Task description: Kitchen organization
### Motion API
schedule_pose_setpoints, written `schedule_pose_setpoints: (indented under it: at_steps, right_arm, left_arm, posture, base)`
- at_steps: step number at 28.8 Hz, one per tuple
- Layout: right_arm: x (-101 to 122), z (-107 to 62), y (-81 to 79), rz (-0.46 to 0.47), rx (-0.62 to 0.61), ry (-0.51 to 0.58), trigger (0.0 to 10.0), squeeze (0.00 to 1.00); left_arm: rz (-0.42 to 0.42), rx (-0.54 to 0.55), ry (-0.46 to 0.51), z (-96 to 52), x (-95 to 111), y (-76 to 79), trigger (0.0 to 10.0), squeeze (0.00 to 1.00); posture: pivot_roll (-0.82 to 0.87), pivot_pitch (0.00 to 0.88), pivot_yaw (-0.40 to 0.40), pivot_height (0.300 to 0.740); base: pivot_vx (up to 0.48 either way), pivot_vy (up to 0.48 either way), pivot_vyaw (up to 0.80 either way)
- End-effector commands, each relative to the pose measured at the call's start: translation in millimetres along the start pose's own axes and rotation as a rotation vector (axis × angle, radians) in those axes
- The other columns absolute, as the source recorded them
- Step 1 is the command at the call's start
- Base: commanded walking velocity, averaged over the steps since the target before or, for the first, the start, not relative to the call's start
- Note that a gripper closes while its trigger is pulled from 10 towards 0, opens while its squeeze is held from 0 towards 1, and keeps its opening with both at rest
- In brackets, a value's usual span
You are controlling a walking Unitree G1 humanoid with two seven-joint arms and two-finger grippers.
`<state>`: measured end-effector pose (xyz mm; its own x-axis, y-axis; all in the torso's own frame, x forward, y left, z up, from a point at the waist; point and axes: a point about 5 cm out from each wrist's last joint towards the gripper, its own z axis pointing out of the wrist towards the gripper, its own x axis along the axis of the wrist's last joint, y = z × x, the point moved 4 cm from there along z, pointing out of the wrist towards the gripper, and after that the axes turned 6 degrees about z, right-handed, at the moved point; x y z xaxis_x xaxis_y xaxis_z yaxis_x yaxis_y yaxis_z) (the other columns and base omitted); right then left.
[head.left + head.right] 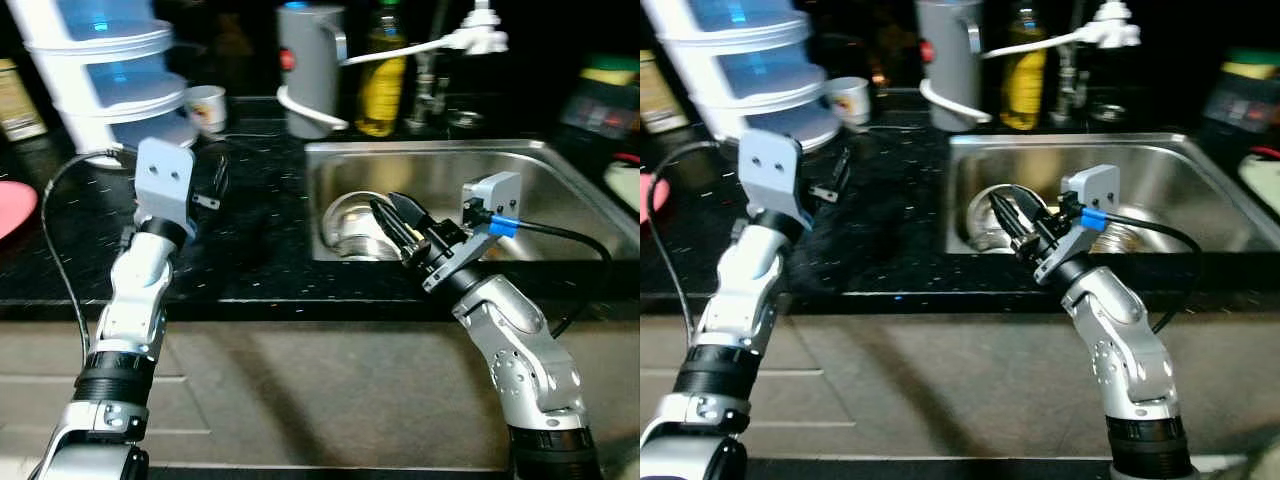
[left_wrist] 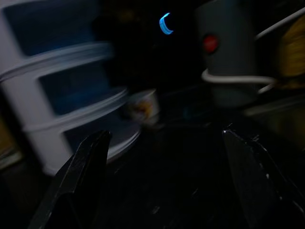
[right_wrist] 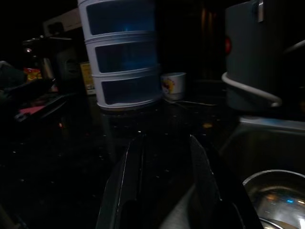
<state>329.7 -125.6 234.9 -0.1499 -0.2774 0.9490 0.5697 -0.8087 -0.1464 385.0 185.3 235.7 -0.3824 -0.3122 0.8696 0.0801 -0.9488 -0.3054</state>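
**A:** Where are your two arms right now?

**B:** Your left gripper (image 2: 164,181) is raised above the dark speckled worktop (image 1: 250,250), toward its left half, and its jaws are spread wide with nothing between them. Ahead of it along the back edge you have the white stacked container with blue drawers (image 1: 110,70), a small printed cup (image 1: 207,107) just beside it, and the grey kettle (image 1: 310,65) further right.

**A:** And the right one?

**B:** Your right gripper (image 1: 395,220) hangs over the left part of the steel sink (image 1: 560,190), near the sink's front rim. Its two black fingers (image 3: 131,186) sit close together with only a narrow gap, and you can see nothing held between them, so read them as nearly closed and empty.

**A:** What about the thing in the sink?

**B:** A round metal bowl (image 1: 350,225) lies in the sink's left front corner, just under and behind your right fingertips. The fingers are not touching it.

**A:** Anything else on the worktop?

**B:** A yellow oil bottle (image 1: 382,80) stands at the back edge right of the kettle, and a white sprayer head (image 1: 480,35) reaches over the sink. A pink plate (image 1: 12,205) pokes in at the left edge.
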Motion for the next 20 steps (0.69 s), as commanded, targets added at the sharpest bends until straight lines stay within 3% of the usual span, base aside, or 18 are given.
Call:
schedule_pose_setpoints:
  at_steps: [1,8,20]
  right_arm:
    - [-5,1.4,1.2,0.017,-0.012,-0.013,10.0,0.0]
    - [-11,2.6,2.5,0.03,-0.031,-0.026,10.0,0.0]
    - [-19,3.4,2.0,0.058,-0.047,-0.03,10.0,0.0]
  left_arm:
    - [-0.018,0.016,-0.017,-2.9,0,-0.4,10.0,0.0]
    - [0.001,0.027,-0.063,-8.6,-2,-1.1,10.0,0.0]
    - [0.009,0.027,-0.093,-14.2,-2,0.5,10.0,0.0]
  posture:
    - [-0.04,0.0,-0.002,0.74]
    - [-0.04,0.0,0.002,0.74]
    - [-0.03,0.0,0.003,0.74]
  base:
    - [0.0,0.0,0.0]
    - [0.0,0.0,0.0]
    - [0.0,0.286,0.0]
